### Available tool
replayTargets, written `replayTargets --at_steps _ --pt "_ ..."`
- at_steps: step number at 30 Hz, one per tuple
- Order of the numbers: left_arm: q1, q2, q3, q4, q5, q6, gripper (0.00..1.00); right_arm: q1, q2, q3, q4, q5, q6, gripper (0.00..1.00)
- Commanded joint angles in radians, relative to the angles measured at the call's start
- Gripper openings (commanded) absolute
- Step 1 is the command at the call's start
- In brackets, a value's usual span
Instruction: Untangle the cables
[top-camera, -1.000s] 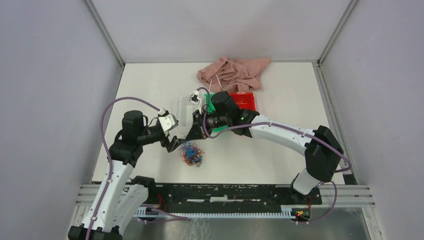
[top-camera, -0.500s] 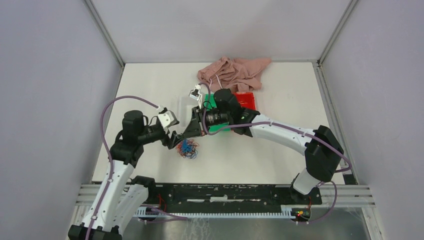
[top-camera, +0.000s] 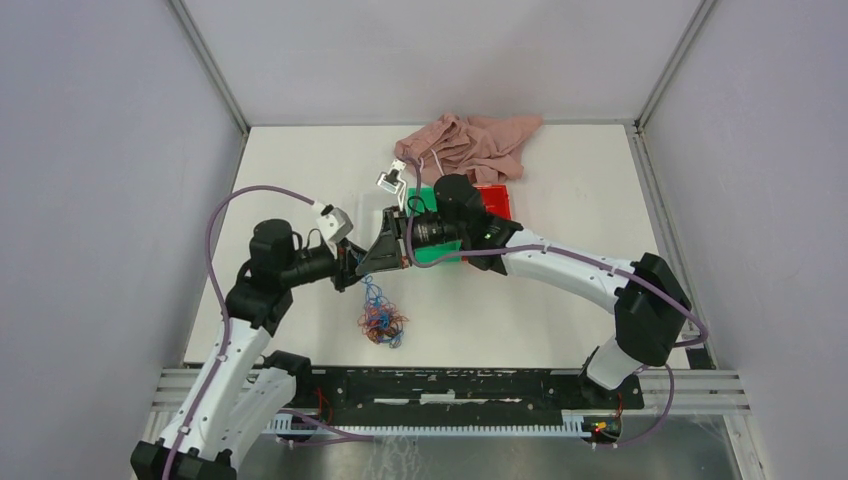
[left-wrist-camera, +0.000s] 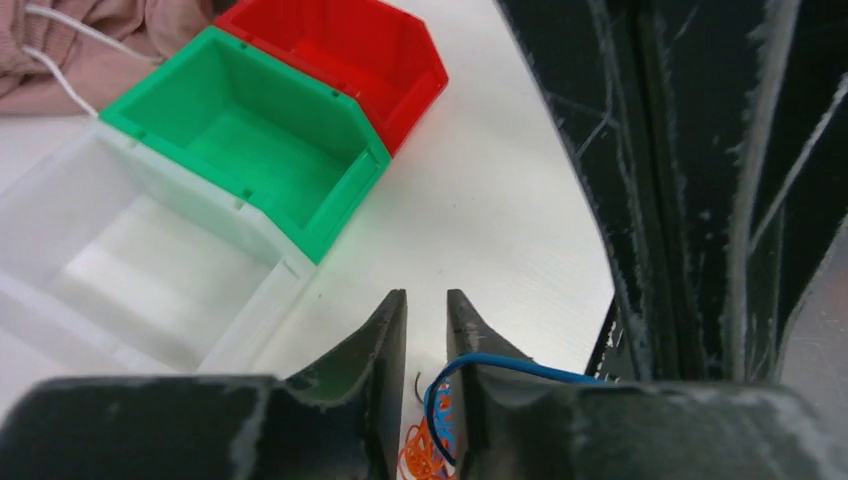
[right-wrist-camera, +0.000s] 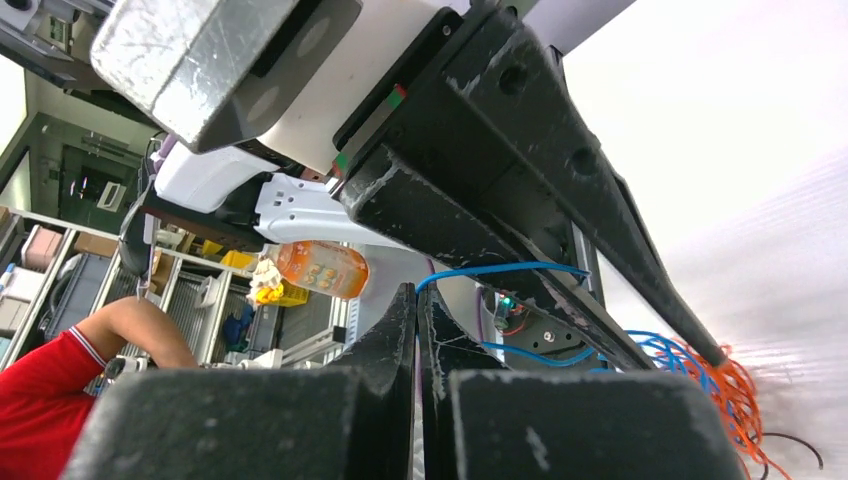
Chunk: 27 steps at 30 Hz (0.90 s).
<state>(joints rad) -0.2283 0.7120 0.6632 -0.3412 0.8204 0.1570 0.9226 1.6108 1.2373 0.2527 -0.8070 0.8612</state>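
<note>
Showing cables (top-camera: 382, 322) as one small tangle of thin, curly strands in orange, blue and a dark colour, below the two grippers and over the white table (top-camera: 500, 320); resting or hanging, impossible to tell. A few blue strands running up to the fingertips. Too knotted for a strand count. From the left wrist, cables (left-wrist-camera: 436, 425) cut off by the bottom edge and partly hidden between the fingers.

Left gripper (top-camera: 356, 276): two scuffed black fingers nearly together, still closing, a blue strand looping over one finger (left-wrist-camera: 470, 335). Right gripper (right-wrist-camera: 416, 292): fingers pressed flat together, pinching another blue strand at the tips. Tips of both grippers touching or just apart; cannot tell which.

Behind: three open plastic bins side by side, one clear bin (left-wrist-camera: 150, 250), one green bin (left-wrist-camera: 340, 200), one red bin (left-wrist-camera: 400, 90). Beyond: one crumpled pink cloth (top-camera: 468, 145).
</note>
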Motion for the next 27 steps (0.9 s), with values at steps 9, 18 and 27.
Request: replayTargets --at_steps 9,18,27 --pt "-0.009 0.029 0.057 0.138 0.12 -0.281 0.03 -0.019 -0.074 -0.023 0.09 -0.017 0.033 0.29" --pt "-0.01 0.067 0.198 0.13 0.139 -0.325 0.03 -0.146 -0.312 -0.209 -0.16 0.259 -0.203 0.6" --pt "-0.009 0.057 0.222 0.145 0.144 -0.389 0.03 -0.106 -0.173 -0.234 0.106 0.308 -0.106 0.68"
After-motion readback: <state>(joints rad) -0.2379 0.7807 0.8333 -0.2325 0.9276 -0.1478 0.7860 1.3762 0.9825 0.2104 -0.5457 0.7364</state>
